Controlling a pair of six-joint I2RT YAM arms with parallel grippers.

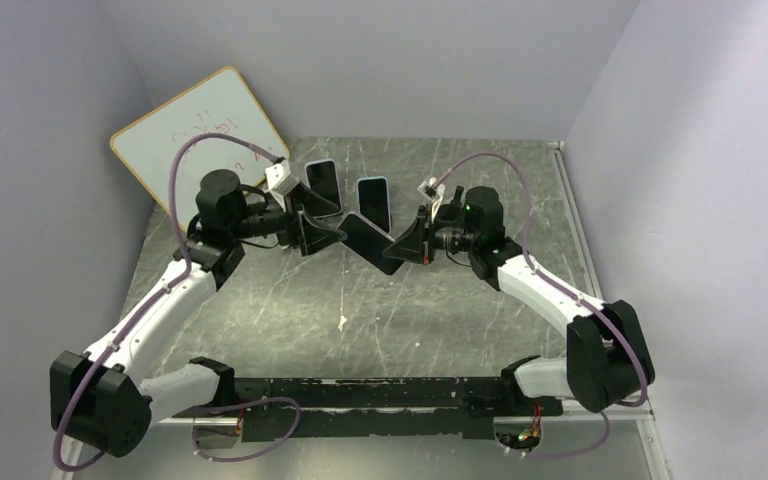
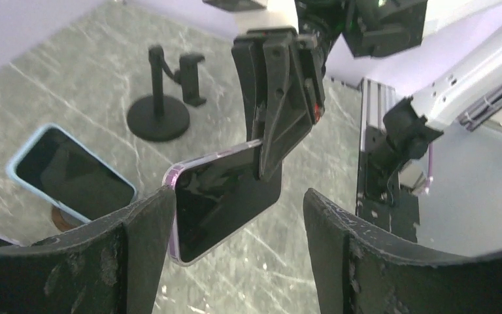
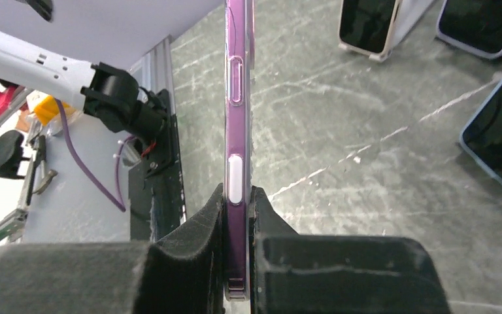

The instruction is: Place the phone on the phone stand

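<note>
phone (image 3: 236, 131) cropped at top; whiteboard (image 1: 190, 110) writing illegible

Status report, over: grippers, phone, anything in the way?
Right gripper shut on purple phone. Left gripper open around its free end. Black stand bare, nothing blocking it.

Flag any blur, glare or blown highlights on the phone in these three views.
Top view: evenly lit, sharp, but the phone reads as a dark shape. Left wrist: screen reflections on the phone, left fingers slightly soft in the foreground. Right wrist: phone edge crisp, right fingers soft, left edge blown out.
</note>
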